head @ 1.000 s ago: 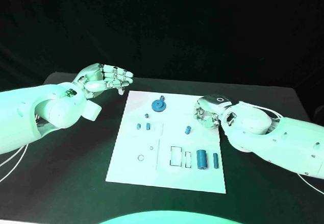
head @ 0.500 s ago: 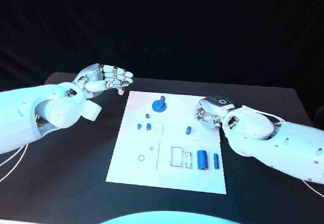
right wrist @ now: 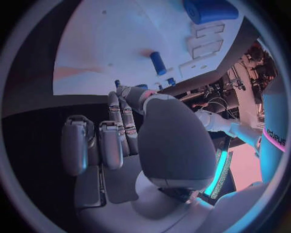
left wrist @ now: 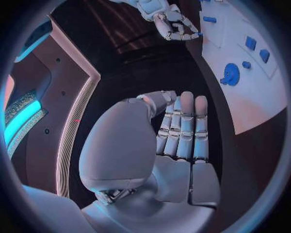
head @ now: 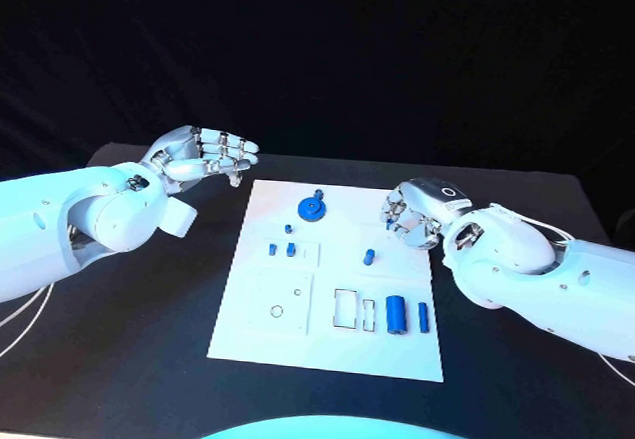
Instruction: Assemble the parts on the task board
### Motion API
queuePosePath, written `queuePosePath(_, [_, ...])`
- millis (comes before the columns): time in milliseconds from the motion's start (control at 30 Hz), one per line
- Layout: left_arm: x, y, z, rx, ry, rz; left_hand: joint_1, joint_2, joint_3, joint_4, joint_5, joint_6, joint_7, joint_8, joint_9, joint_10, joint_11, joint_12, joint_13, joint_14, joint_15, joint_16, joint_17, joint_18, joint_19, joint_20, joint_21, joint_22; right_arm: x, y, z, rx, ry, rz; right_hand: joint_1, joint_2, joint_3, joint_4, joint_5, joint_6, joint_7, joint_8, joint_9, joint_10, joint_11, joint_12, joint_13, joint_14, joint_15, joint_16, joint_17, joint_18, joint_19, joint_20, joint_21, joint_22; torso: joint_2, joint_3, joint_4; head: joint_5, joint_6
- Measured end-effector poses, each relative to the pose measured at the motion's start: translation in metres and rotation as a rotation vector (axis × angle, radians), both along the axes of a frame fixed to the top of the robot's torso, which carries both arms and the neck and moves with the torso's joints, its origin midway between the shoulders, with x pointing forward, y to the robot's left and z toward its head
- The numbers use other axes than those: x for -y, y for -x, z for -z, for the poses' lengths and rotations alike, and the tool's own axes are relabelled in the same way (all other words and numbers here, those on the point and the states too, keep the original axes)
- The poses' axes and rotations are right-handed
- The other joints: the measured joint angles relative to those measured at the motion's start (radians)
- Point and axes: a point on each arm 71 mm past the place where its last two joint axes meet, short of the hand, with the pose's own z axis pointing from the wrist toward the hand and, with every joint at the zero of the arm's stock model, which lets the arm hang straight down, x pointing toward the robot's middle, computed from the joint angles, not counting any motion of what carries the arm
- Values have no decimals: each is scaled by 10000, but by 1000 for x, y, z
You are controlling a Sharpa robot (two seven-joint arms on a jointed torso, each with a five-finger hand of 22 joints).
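Blue parts [head: 394,308] are seen lying loose on the white task board [head: 260,334], while the left hand [head: 203,156] is held curled and empty beside it and the right hand holds a small blue peg, so small pegs could be knocked astray by a careless reach.

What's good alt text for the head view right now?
A white task board lies mid-table carrying small blue parts, including a round one near its far edge. The left hand hovers curled beyond its far-left corner; the right hand is at its right edge.
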Motion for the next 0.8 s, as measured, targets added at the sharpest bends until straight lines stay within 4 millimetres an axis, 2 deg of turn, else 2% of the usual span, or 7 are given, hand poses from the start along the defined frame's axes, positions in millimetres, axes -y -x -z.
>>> queuePosePath(167, [0,0,0,-2,2,-6,0,0,0,0,0,0,0,0,0,0,0,0,0,0,0,0,0,-1,0,0,0,-1,-8,9,-6,-56,-415,-254,0,-1,0,0,0,0,0,0,-5,0,0,0,1,0,0,0,-1,0,0,0,0,0,4,1,0,24,-7])
queuePosePath(433, [2,-1,0,-9,39,32,0,0,0,0,0,0,0,0,-9,0,0,36,-1,0,0,-40,1,-2,-36,-36,60,21,-42,32,-11,-226,-1205,-1333,-27,26,0,0,-1,-1,-1,-2,-13,0,0,-1,1,0,1,0,7,1,0,0,69,-2,8,5,12,135,-81])
queuePosePath(533, [5,0,0,-13,68,74,0,0,0,1,0,0,0,0,-9,0,0,36,-1,0,0,-40,1,-2,-36,-36,60,21,-54,42,-10,-326,-1450,-1719,-42,40,0,0,-1,-1,-1,-19,-7,0,0,-1,0,1,2,0,7,2,0,0,69,-2,8,1,12,243,-126])
queuePosePath(800, [10,1,0,-34,166,196,0,0,26,-25,0,-1,0,-1,-9,0,0,34,-1,0,0,-40,-10,-3,-36,-36,60,31,-90,64,6,-780,-1830,-2700,-42,39,30,-30,-30,-2,-1,-20,-4,0,0,-11,-2,1,2,0,6,5,-1,0,69,-3,7,-19,18,641,-232])
